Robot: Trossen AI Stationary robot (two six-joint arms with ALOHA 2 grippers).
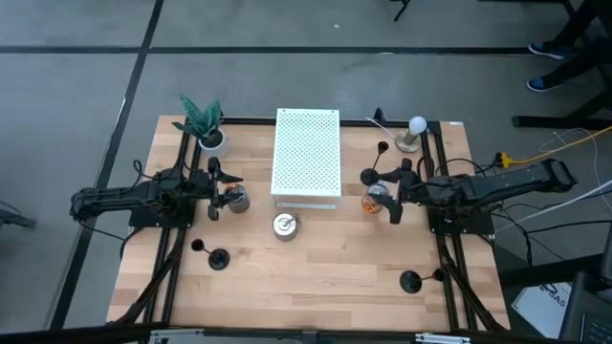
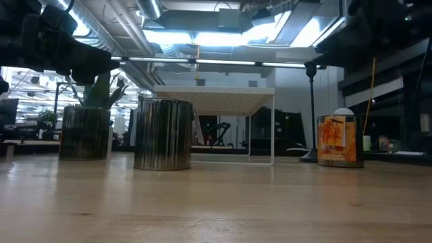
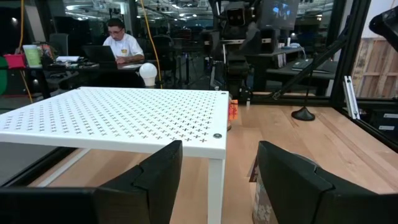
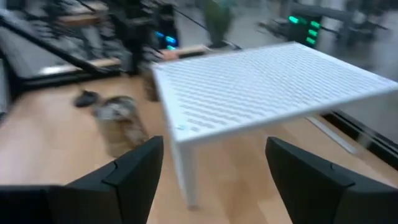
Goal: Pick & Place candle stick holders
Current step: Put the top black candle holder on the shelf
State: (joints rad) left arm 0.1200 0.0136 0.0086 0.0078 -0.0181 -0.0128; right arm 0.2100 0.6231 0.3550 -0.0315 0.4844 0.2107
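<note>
Three slim black candlesticks stand upright on their round bases. One is at the near left (image 1: 218,258), one at the near right (image 1: 411,280) (image 3: 303,114), and one right of the shelf (image 1: 367,177) (image 2: 311,111), beside my right gripper's far finger. My left gripper (image 1: 213,189) (image 3: 214,180) is open and empty above the table, left of the white shelf, with a silver tin (image 1: 236,198) just ahead of it. My right gripper (image 1: 396,193) (image 4: 214,168) is open and empty, right of the shelf, over an orange tin (image 1: 375,199).
A white perforated shelf (image 1: 306,158) stands on thin legs at the table's far middle. A second silver tin (image 1: 284,225) stands in front of it. A potted plant (image 1: 203,124) is at the far left and a white bulb on a base (image 1: 414,129) at the far right.
</note>
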